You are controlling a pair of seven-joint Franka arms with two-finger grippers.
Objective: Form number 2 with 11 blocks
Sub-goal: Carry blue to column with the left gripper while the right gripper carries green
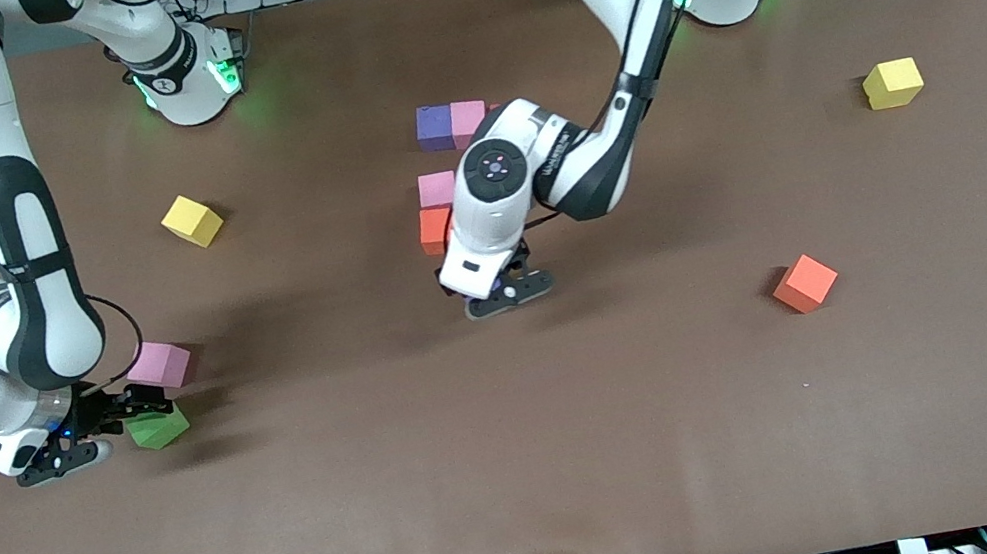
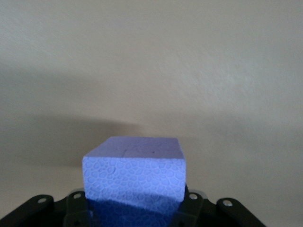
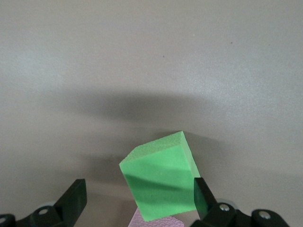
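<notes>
While my left gripper (image 2: 135,208) pinches a light, squashy blue block (image 2: 134,177) by opposite faces, my right gripper (image 3: 137,201) gapes around the green block (image 3: 160,175).

Even overhead light, soft shadows under arms, sharp focus throughout.

High front overview (image 1: 528,474) table — wrist views close.
</notes>
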